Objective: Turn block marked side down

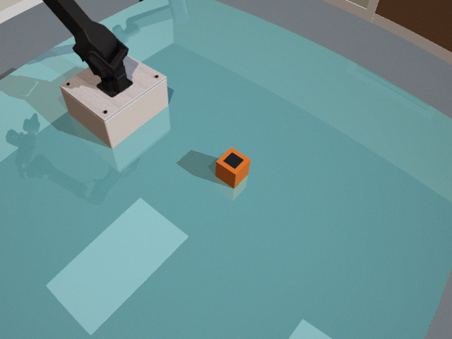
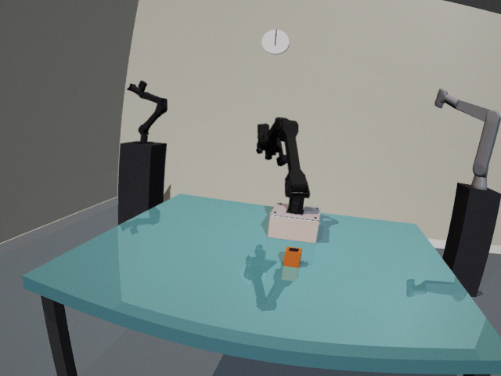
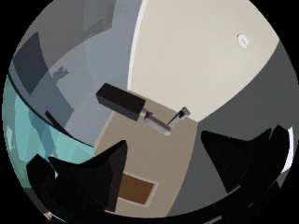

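An orange block (image 1: 241, 177) (image 2: 292, 259) rests flat on the teal table (image 1: 310, 233) (image 2: 182, 258) in the top and exterior views. Its marked side, with a dark square (image 1: 233, 160) (image 2: 293, 249), faces up. My gripper (image 3: 164, 141) is open in the wrist view, with its two black fingers far apart and nothing between them. In the exterior view it is raised high above the table, well away from the block. The block does not show in the wrist view, and the gripper is out of frame in the top view.
The arm stands on a pale box base (image 1: 138, 109) (image 2: 293, 228) behind the block. Beyond the table stand two dark pedestals (image 2: 139, 182) (image 2: 469, 238) bearing other arms. Shadows and reflections lie on the table top.
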Controlling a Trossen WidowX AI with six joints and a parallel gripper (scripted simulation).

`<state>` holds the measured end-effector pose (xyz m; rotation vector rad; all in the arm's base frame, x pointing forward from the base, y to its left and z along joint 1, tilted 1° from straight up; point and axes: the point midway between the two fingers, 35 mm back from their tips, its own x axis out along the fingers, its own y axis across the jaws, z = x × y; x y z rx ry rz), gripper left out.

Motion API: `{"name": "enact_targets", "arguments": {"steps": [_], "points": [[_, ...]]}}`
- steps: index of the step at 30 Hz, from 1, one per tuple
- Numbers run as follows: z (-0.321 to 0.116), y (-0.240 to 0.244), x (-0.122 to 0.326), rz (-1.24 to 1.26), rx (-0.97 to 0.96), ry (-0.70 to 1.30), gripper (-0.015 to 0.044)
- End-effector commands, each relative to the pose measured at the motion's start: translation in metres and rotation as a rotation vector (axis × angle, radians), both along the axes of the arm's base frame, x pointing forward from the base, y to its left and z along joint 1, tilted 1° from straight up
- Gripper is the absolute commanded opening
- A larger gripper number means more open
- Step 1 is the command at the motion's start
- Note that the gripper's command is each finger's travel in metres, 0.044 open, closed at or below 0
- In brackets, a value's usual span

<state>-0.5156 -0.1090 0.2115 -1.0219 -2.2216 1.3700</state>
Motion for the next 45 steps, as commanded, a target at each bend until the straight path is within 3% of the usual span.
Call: {"name": "enact_targets", "arguments": {"steps": [1, 10, 20, 28, 34, 45], "points": [[0.0, -0.003, 0.001, 0.008, -0.002, 0.0, 0.0426], [-0.012, -0.142, 0.051, 0.377, -0.122, -0.018, 0.044], [-0.034, -0.284, 0.167, 0.802, -0.261, -0.138, 0.044], [-0.045, -0.345, 0.266, 1.071, -0.342, -0.268, 0.044], [-0.06, -0.377, 0.365, 1.247, -0.419, -0.396, 0.044], [-0.09, -0.367, 0.559, 1.501, -0.483, -0.731, 0.044]]}}
